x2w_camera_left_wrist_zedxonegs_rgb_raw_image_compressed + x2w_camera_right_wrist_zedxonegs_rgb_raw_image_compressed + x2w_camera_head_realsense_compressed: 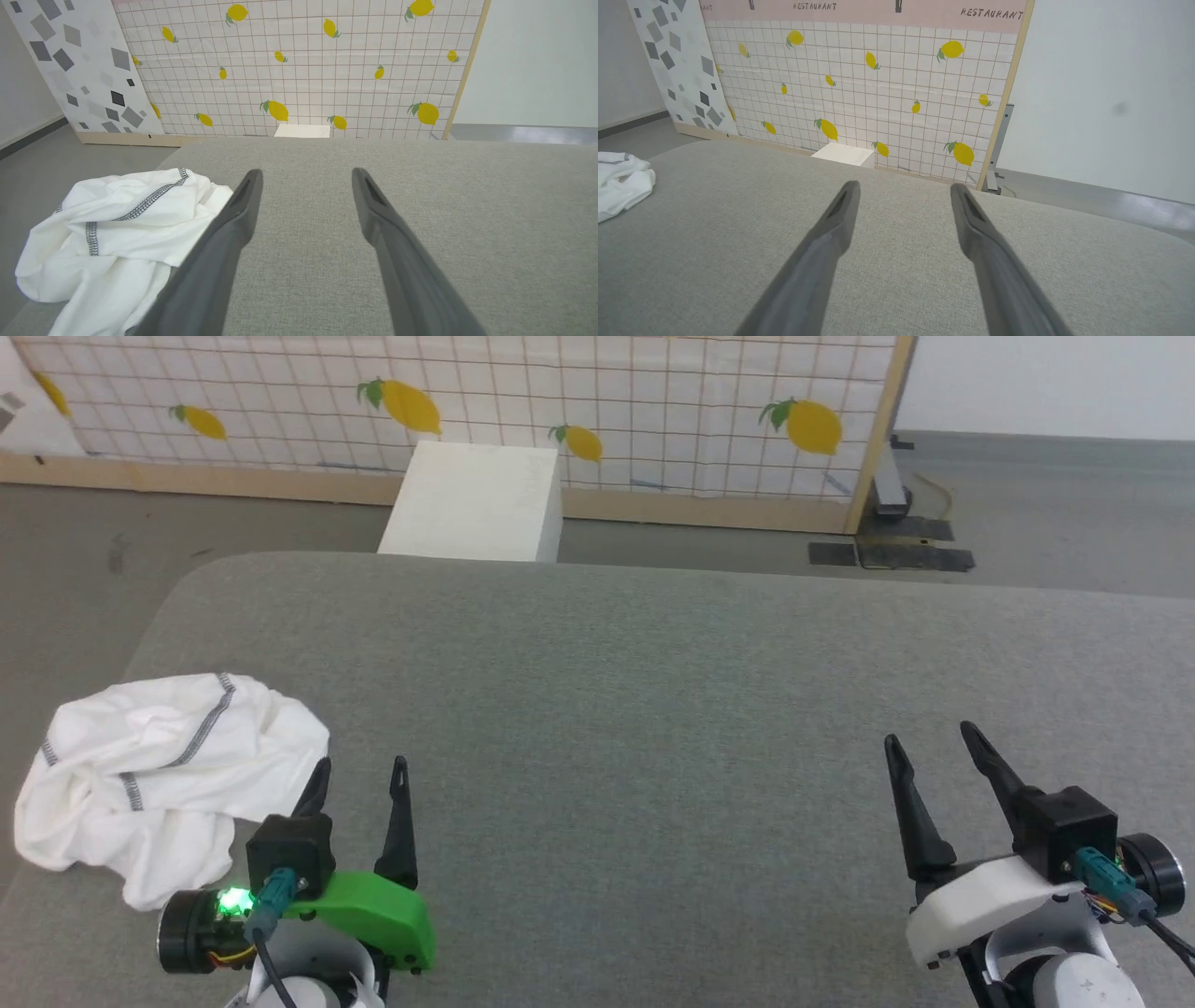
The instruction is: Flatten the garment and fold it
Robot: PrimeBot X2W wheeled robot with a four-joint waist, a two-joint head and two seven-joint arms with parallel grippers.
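- While the garment [159, 775] lies crumpled in a heap at the left edge of the grey padded surface [653, 709], both grippers hover empty over the surface.
- Left gripper [361, 763]: fingers spread with nothing between them, the outer one just beside the heap. Whether it touches the cloth I cannot tell. It is probably poised there as the arm nearest the cloth.
- Right gripper [929, 733]: likewise spread and empty, well apart from the garment. My guess is that it waits for a hem or sleeve to be drawn across.
- Flattening looks not yet begun, because the folds hide the sleeves.
- Left wrist view brings the zigzag seam stitching close and shows cloth draping past the edge.
- Right wrist view catches "RESTAURANT" lettering atop the lemon-tiled screen [878, 93], cropped out of the head view.
- White box [476, 504] stands on the floor beyond the far edge.
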